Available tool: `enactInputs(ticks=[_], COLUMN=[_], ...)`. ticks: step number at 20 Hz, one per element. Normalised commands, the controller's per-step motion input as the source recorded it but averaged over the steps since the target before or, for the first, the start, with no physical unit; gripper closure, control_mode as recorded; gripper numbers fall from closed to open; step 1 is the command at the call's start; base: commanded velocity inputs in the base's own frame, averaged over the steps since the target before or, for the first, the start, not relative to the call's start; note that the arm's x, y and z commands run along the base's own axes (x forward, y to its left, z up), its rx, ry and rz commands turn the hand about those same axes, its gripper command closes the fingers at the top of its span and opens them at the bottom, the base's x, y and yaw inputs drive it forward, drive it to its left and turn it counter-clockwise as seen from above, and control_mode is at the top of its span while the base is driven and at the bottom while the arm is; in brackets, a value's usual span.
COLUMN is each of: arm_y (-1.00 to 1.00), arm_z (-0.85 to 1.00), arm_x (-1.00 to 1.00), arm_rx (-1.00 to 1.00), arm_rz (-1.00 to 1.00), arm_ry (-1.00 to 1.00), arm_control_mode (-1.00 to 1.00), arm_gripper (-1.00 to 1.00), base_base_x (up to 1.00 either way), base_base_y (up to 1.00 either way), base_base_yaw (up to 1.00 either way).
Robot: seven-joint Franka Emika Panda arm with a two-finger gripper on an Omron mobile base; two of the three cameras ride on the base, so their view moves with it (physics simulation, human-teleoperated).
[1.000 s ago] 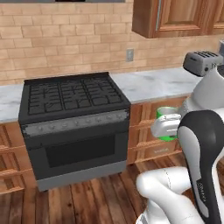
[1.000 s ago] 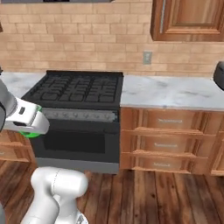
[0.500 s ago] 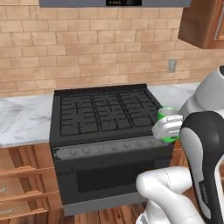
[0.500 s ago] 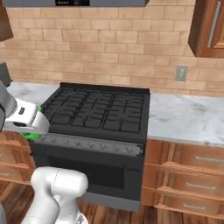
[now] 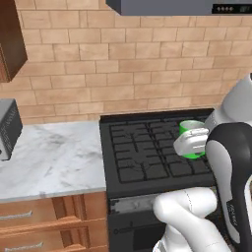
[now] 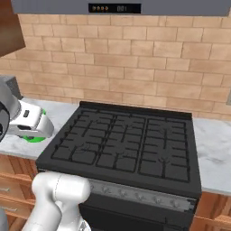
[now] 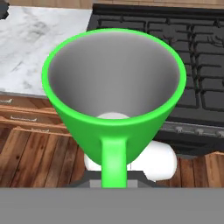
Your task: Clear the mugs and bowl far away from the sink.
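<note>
Hand view, item one: green mug (image 7: 114, 100), upright, mouth toward the camera, handle pointing down into the gripper (image 7: 114, 183), whose jaws are nearly closed on the mug. Interior grey and empty.

Left base view: mug (image 5: 193, 139) carried in the air in front of the arm, over the right part of the stove (image 5: 147, 152). Marble counter (image 5: 49, 157) lies left of the stove, with a grey appliance (image 5: 7, 129) at its far left edge. Brick wall (image 5: 123, 64) behind, hood (image 5: 177, 6) above.

Right base view: mug (image 6: 32, 136) peeks out as a green rim under the white hand, above the counter corner just left of the stove.

Step, as judged: transport of one mug, held clear of every surface, not yet set down. Sink, bowl and other mugs not located.

Next move, as judged: pick a bare counter spot, lower the mug upright, then release.

Writing: hood panel carries small lit marks, too small to read. No brands or labels legible.
</note>
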Motion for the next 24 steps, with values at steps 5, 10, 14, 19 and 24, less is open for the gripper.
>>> enactInputs(ticks=[5, 10, 14, 19, 24], arm_y=[0.0, 0.0, 0.0, 0.0, 0.0], arm_z=[0.0, 0.0, 0.0, 0.0, 0.0], arm_x=[0.0, 0.0, 0.0, 0.0, 0.0], arm_rx=[0.0, 0.0, 0.0, 0.0, 0.0], arm_rz=[0.0, 0.0, 0.0, 0.0, 0.0], arm_ry=[0.0, 0.0, 0.0, 0.0, 0.0], arm_control_mode=[1.0, 1.0, 1.0, 1.0, 1.0], arm_gripper=[1.0, 1.0, 1.0, 1.0, 1.0], base_base_x=[0.54, 0.57, 0.68, 0.7, 0.79], base_base_y=[0.87, 0.45, 0.32, 0.61, 0.47], base_base_yaw=[0.2, 0.25, 0.28, 0.45, 0.56])
